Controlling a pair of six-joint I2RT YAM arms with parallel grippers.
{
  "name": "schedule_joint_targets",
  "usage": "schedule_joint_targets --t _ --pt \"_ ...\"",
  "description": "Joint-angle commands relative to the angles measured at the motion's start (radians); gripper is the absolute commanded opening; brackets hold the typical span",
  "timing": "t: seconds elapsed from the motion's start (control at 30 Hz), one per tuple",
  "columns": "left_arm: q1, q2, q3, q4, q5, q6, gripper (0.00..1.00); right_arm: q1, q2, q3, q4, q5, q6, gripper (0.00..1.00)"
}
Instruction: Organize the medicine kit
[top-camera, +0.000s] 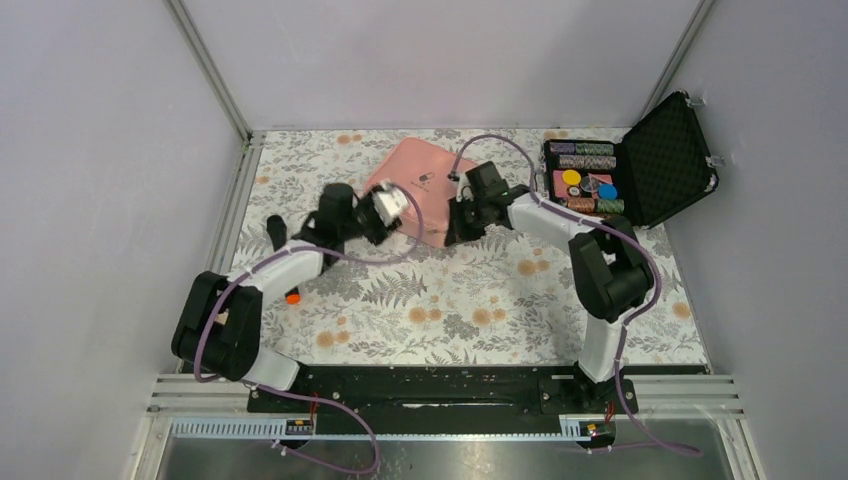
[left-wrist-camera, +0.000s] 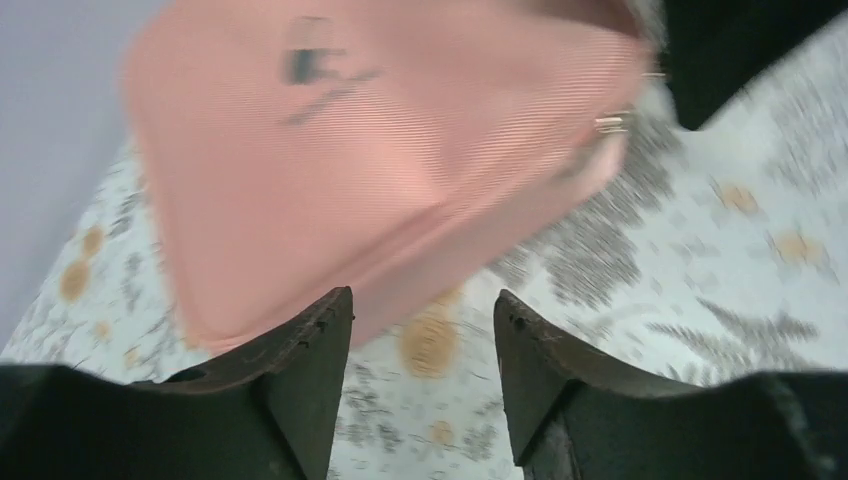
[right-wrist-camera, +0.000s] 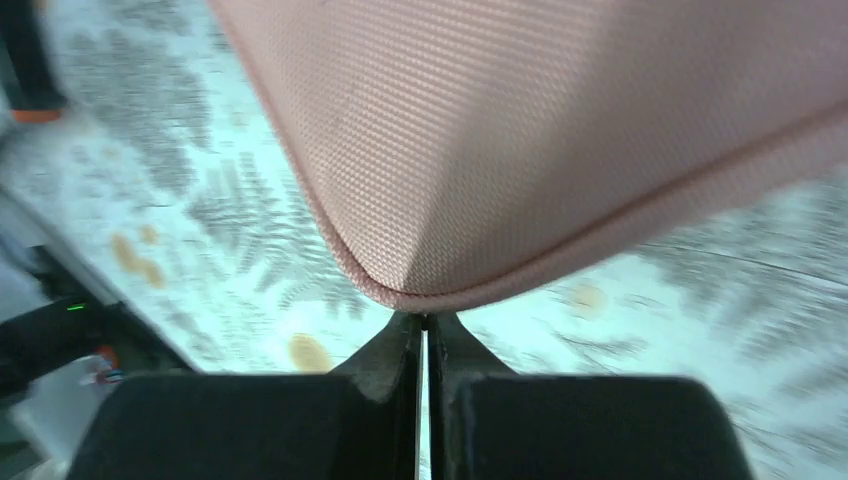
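**Status.** Judged unfinished, stage uncertain.
- Small orange-tipped item (top-camera: 292, 297): lies loose on the surface (top-camera: 480, 310) beside the left arm, at 8 o'clock from the kit. Too small to identify.
- Medicine kit (top-camera: 425, 175): lid down and logo up, so the contents are hidden. A zip pull (left-wrist-camera: 610, 122) shows at one corner. Whether the zip is run shut cannot be told.
- Nothing else of the kit's is seen lying out. What is left appears to be either opening it to sort or finishing the closure.

**Left claw** (left-wrist-camera: 420, 330)
- Partly open, with a clear gap between the jaws and nothing between them.
- Holds nothing and sits just short of the kit's near edge, at the kit's 8 o'clock.

**Right claw** (right-wrist-camera: 422, 325)
- Jaws pressed together.
- Tips meet the seam of the kit's near corner, at the kit's 4 o'clock. Whether they pinch the fabric or a pull cannot be told.

**Medicine kit, location.** Pink, set at an angle on the floral surface at 12 o'clock from the surface's middle, between the two claws.

**Black case** (top-camera: 665, 150): stands open at 2 o'clock, well apart from the kit, holding colourful chips (top-camera: 585, 180).
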Motion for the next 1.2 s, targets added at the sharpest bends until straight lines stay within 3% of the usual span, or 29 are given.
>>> schedule_joint_targets --t 0.0,0.13,0.23,0.33,0.43,0.53,0.57,0.67,0.73,0.77,0.93,1.03,1.1,1.17 --pt "0.125 0.008 0.175 0.05 0.157 -0.365 0.57 -0.099 -0.081 0.006 -0.19 0.15 -0.302 0.0" --pt "0.142 0.124 0.293 0.134 -0.021 -0.68 0.61 -0.172 -0.028 0.062 -0.273 0.184 -0.451 0.0" --pt "0.169 0.269 0.462 0.044 -0.11 -0.917 0.61 -0.185 0.036 0.165 -0.332 0.218 -0.525 0.0" --pt "0.201 0.435 0.598 -0.04 -0.06 -1.094 0.61 -0.191 0.092 0.264 -0.387 0.238 -0.539 0.0" --pt "0.203 0.543 0.706 -0.136 -0.036 -1.151 0.6 -0.19 0.136 0.335 -0.419 0.245 -0.552 0.0" --pt "0.204 0.572 0.714 -0.151 -0.048 -1.182 0.57 -0.191 0.162 0.367 -0.421 0.265 -0.568 0.0" --pt "0.206 0.572 0.701 -0.14 -0.041 -1.189 0.51 -0.191 0.168 0.375 -0.42 0.266 -0.57 0.0" --pt "0.212 0.57 0.677 -0.16 0.009 -1.203 0.31 -0.191 0.197 0.41 -0.425 0.262 -0.571 0.0" --pt "0.222 0.553 0.631 -0.171 0.078 -1.223 0.1 -0.19 0.225 0.458 -0.44 0.261 -0.574 0.0" --pt "0.23 0.495 0.514 -0.157 0.136 -1.242 0.0 -0.19 0.273 0.557 -0.475 0.25 -0.568 0.0" --pt "0.233 0.357 0.28 -0.12 0.239 -1.183 0.0 -0.18 0.415 0.824 -0.548 0.243 -0.622 0.0" --pt "0.245 0.262 0.18 -0.094 0.247 -1.105 0.0 -0.137 0.461 0.914 -0.499 0.307 -0.788 0.0" --pt "0.273 0.211 0.194 -0.137 0.277 -1.038 0.0 -0.118 0.489 0.959 -0.481 0.324 -0.867 0.0" --pt "0.282 0.165 0.279 -0.295 0.264 -0.895 0.17 -0.111 0.513 1.0 -0.477 0.332 -0.868 0.0"
